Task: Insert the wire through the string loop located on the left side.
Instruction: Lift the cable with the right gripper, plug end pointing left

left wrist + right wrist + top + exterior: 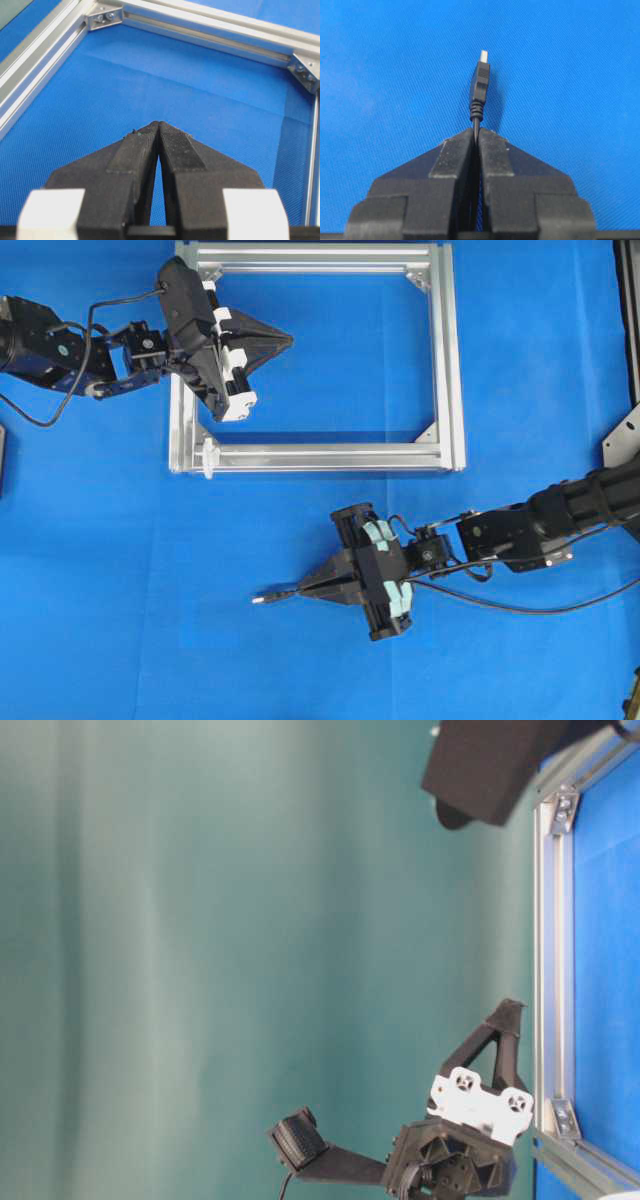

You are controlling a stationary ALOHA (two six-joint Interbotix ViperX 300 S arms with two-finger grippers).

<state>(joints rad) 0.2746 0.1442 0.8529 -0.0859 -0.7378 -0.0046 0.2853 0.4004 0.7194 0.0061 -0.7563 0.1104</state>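
Note:
My right gripper [300, 590] [477, 131] is shut on the wire [520, 608] just behind its black plug [265, 596] [480, 87]. The plug's silver tip points left, low over the blue table and below the silver frame [300, 455]. Behind the gripper the wire trails off to the right. The string loop [208, 455] is a small white loop on the frame's near bar, at its left corner. It lies up and left of the plug, well apart from it. My left gripper [290, 339] [158, 125] [510, 1010] is shut with nothing in it. It hovers inside the frame near the left bar.
The rectangular aluminium frame has corner brackets [102, 17] and lies flat on the blue cloth [150, 590]. A grey bracket [625, 435] and dark objects sit at the right table edge. Open cloth stretches between the plug and the frame's near bar.

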